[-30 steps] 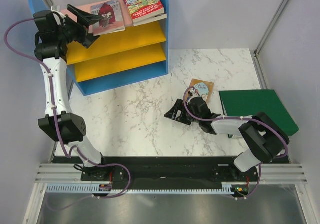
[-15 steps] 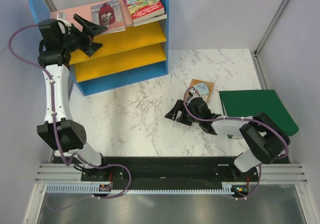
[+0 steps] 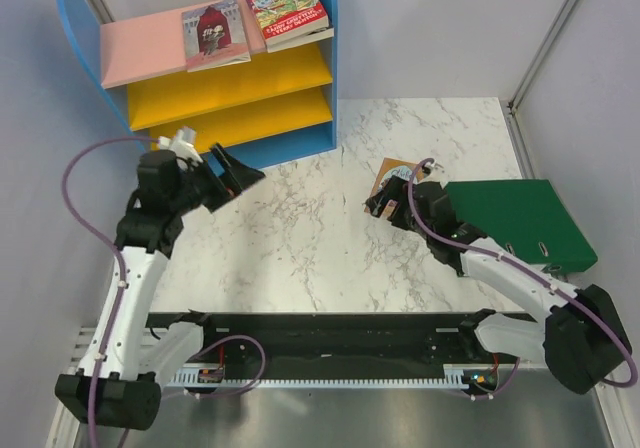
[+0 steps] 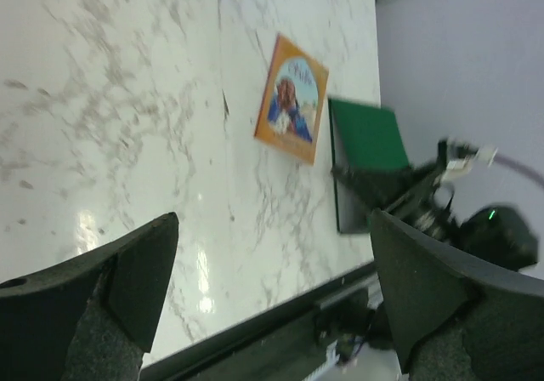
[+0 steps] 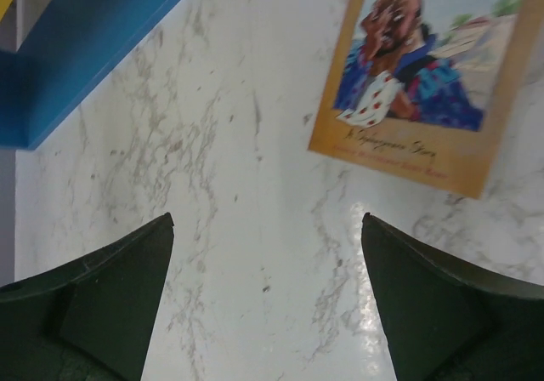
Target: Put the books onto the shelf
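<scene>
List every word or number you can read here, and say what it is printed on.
"13-STOREY TREEHOUSE": on the red book atop the shelf; the smaller lines under it are too small to read.
Title of the pink book beside it: too small to read.
Script line under the picture on the tan book: too blurred to read.
No text shows on the green binder.

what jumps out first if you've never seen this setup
The blue, pink and yellow shelf at the far left, with the red Treehouse book and a pink-red book on its top board. Then the tan book flat on the marble table, the open right gripper at its near edge, beside a green binder.
</scene>
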### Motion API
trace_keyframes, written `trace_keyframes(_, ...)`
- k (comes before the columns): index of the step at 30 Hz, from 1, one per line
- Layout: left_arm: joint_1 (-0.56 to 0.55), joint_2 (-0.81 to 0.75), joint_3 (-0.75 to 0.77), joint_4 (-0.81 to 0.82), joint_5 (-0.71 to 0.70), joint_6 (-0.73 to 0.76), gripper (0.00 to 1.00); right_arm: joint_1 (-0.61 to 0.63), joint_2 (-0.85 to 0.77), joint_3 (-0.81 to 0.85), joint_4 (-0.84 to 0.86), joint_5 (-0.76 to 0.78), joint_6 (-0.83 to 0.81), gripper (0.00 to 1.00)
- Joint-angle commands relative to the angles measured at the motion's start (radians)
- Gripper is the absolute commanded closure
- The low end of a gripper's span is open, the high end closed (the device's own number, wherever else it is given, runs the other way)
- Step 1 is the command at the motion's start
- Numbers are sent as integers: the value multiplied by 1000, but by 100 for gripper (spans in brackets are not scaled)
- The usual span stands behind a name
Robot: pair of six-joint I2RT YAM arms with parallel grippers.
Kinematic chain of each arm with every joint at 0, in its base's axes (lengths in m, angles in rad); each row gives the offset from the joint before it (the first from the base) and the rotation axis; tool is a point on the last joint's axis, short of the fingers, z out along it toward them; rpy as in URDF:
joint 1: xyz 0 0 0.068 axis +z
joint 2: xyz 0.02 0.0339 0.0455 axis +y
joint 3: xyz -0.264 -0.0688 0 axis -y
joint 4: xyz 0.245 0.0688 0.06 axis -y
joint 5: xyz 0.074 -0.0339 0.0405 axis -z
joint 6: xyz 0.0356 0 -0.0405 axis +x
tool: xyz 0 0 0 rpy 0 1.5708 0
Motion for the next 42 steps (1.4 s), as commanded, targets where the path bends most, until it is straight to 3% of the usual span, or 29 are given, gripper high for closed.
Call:
trace_keyframes(1, -185, 41, -201, 107, -134, 66, 0, -134, -48, 14, -142, 83, -25, 2)
trace_keyframes(5, -312, 162, -313, 279, -136, -24, 0, -283, 0, -10, -140, -14, -19, 2)
trace_keyframes(10, -453, 375, -221, 392, -196, -49, 0, -389, 112, -48, -30, -118, -19, 8)
trace_keyframes(17, -530, 684, 12, 411, -176, -54, 0, -413, 232, -62, 102, -216, 6, 47)
trace_keyframes(19, -535, 733, 30, 417, -164, -60, 0, -419, 267, -62, 149, -256, 16, 48)
trace_keyframes(22, -535, 752, 29, 425, -163, -69, 0, -423, 309, -50, 185, -285, 25, 50)
trace_keyframes(25, -535, 742, 3, 426, -168, -65, 0, -423, 333, -55, 229, -313, 44, 63)
trace_keyframes(26, -535, 739, 0, 429, -170, -63, 0, -423, 340, -58, 241, -319, 47, 74)
trace_keyframes(30, -535, 729, -19, 426, -179, -63, 0, -424, 367, -78, 310, -348, 59, 99)
trace_keyframes(39, -533, 680, -80, 440, -176, -63, 0, -430, 260, -98, 315, -412, 44, 100)
trace_keyframes(42, -532, 658, -144, 538, -130, -100, 0, -430, 212, -99, 289, -451, 30, 100)
